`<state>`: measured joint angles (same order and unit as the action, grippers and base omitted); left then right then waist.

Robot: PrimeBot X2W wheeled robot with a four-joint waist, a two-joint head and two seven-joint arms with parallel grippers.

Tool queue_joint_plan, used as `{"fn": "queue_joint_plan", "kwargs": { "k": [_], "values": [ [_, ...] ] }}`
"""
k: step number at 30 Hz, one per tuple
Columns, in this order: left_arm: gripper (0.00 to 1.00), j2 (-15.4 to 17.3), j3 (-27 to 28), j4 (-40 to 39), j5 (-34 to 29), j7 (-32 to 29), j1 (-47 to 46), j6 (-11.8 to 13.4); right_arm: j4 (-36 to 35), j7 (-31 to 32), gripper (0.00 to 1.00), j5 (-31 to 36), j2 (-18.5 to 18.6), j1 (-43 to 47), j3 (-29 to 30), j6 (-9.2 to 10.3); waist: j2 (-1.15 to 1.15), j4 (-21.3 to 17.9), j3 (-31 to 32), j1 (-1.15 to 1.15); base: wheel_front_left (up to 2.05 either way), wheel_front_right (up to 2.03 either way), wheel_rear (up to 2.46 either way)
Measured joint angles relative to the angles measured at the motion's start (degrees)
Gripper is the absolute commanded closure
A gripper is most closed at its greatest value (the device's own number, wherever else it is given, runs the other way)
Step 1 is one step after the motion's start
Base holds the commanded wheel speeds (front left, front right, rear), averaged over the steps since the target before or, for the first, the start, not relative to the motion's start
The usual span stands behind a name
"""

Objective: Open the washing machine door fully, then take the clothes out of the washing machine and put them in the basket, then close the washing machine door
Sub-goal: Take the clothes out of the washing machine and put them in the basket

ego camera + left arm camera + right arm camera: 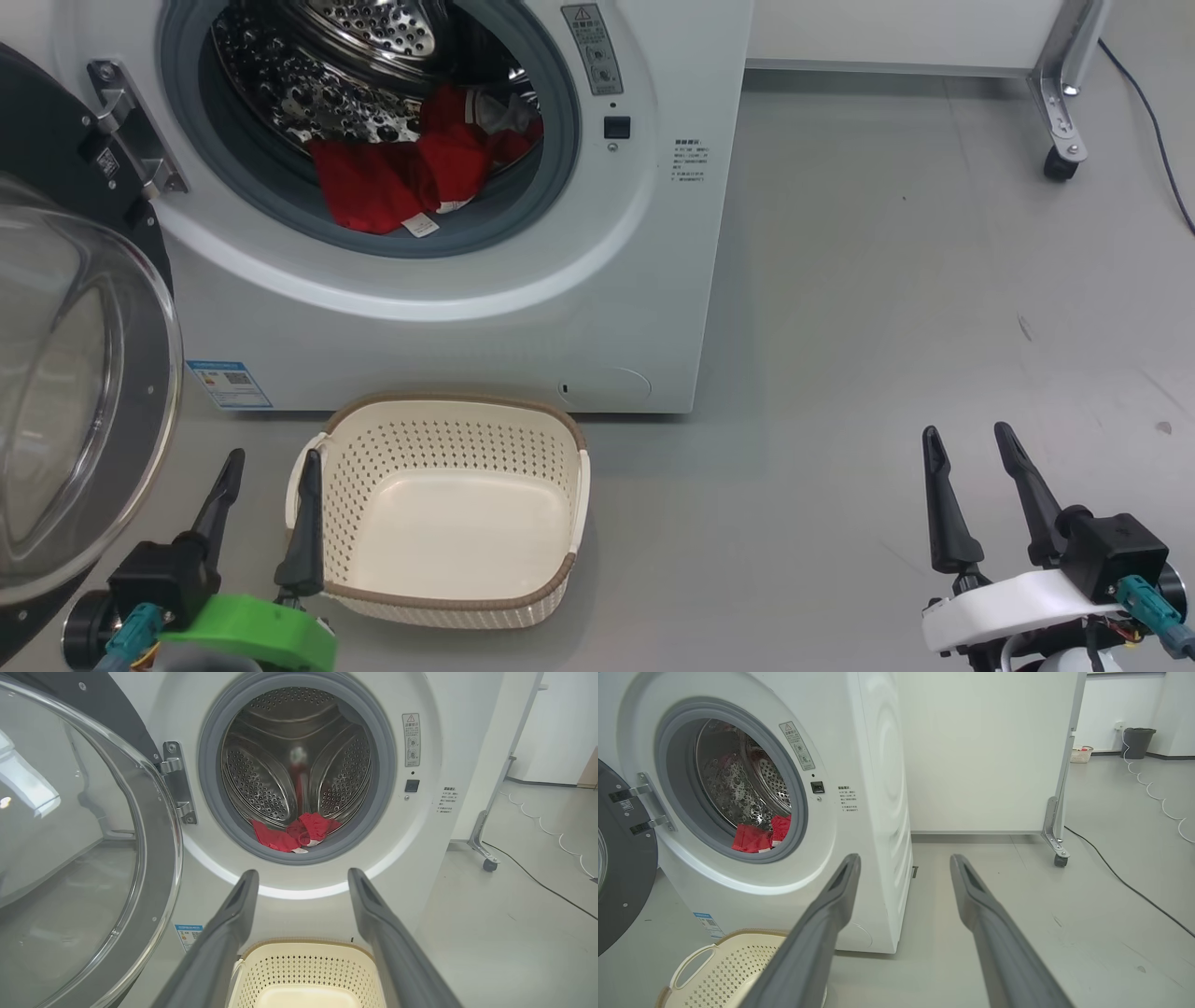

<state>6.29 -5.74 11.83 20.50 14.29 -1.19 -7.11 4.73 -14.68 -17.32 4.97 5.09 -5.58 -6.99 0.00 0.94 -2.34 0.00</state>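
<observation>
Grey floor [887, 308], smooth. Nearest, both pincers stand spread wide and empty: left gripper [274, 455] at the left rim of the basket [448, 403], right gripper [967, 429] well apart over open floor. Basket empty, just before the washing machine [579, 308]. The washing machine door [84, 392] stands open at left. Farthest, red clothes [392, 177] lie at the drum mouth, well apart from both grippers.

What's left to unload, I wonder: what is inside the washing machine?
Red clothes with a white label lie heaped low in the metal drum, by the grey rubber ring. Anything beneath the heap is covered.
</observation>
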Motion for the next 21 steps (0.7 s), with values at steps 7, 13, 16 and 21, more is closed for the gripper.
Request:
{"fn": "queue_joint_plan", "kwargs": {
  "k": [7, 13, 16, 21],
  "values": [
    [0.00, -0.2, -0.2, -0.2, -0.4, 0.0, 0.0, 0.0, 0.1, 0.0, 0.00, 0.0, -0.4, 0.0, -0.2, 0.00, 0.00, 0.2, 0.0, 0.00, 1.08, -1.08, 0.00],
    [0.00, -0.9, 0.0, 0.0, 0.3, 0.0, 0.1, 0.0, 0.2, 0.0, 0.00, 0.0, -0.4, 0.0, -0.3, 0.00, 0.00, 0.2, 0.1, 0.00, 0.82, -0.84, 0.02],
    [0.00, -1.2, 0.1, 0.2, 0.9, 0.0, 0.1, 0.0, 0.3, 0.0, 0.00, 0.0, -0.3, 0.0, -0.4, 0.00, 0.00, 0.1, 0.1, 0.00, 0.59, -0.76, 0.17],
    [0.00, -1.1, -0.4, 0.3, 0.8, 0.0, 0.1, 0.0, 0.3, 0.0, 0.00, 0.0, -0.3, 0.0, -0.5, 0.00, 0.00, 0.0, 0.1, 0.00, 0.38, -0.64, 0.26]
  ]
}}
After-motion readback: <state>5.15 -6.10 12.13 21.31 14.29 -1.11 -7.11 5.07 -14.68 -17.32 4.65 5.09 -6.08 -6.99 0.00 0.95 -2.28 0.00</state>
